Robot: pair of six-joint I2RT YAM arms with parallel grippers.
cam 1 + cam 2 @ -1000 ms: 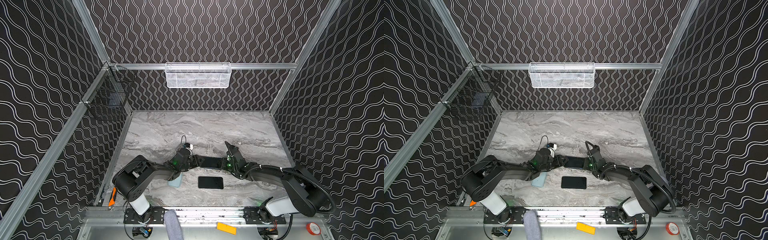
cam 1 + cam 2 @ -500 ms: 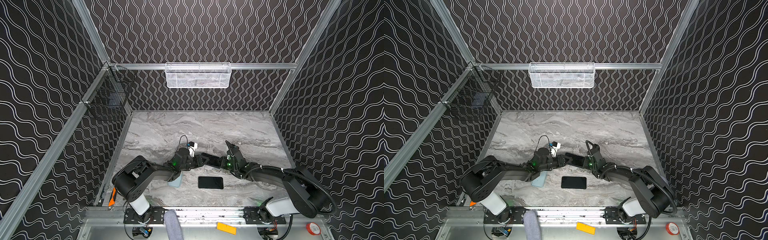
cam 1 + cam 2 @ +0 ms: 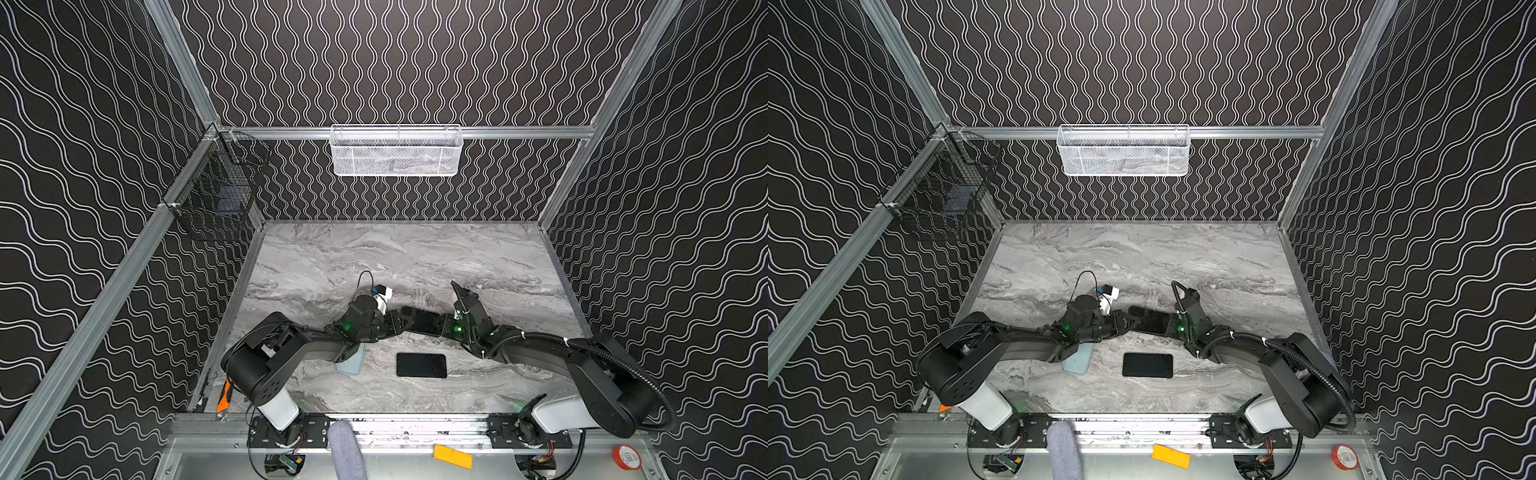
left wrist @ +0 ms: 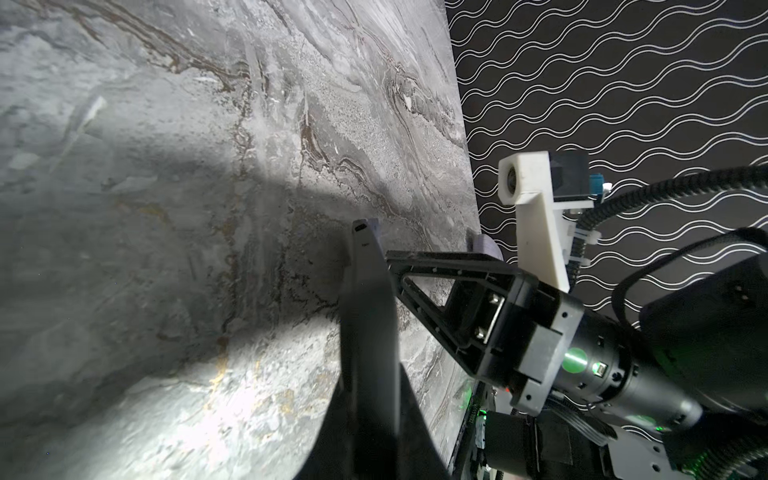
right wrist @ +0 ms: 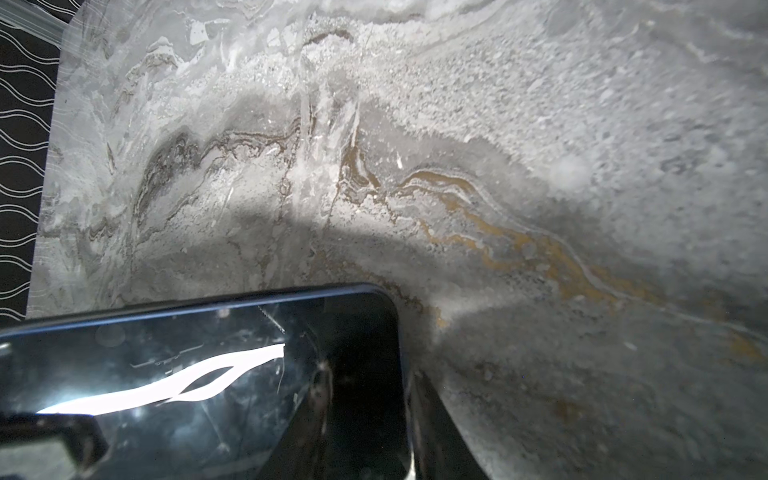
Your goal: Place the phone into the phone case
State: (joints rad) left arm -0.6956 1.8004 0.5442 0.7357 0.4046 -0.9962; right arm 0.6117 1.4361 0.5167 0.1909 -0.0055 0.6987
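The phone (image 3: pixel 426 322) hangs clear of the desk (image 3: pixel 415 257), over its middle and a little toward the front edge, bridged between the two arms. The right gripper (image 3: pixel 448 328) is clamped on one end, and its wrist view looks straight onto the glossy screen. Both top views show the broad face, so the handset is carried roughly flat. The left gripper (image 3: pixel 398 323) has its jaws drawn in on the opposite end. In the left wrist view the phone runs out edge-on from between its fingers, with the charging port (image 4: pixel 359 227) at the far tip, and the fingers look pressed to both faces. A hold at both ends probably serves a handover or regrasp, giving one arm better purchase for lowering the phone squarely. Nearer the front edge, a black slab (image 3: pixel 421 365) lies flat at the middle. A pale blue case (image 3: pixel 353 365) lies beside it toward the front-left corner, half hidden under the left forearm. Which of the two should receive the phone cannot be told for certain, though the blue one reads more like a soft cover. Both lie apart from the phone, so insertion has not begun.
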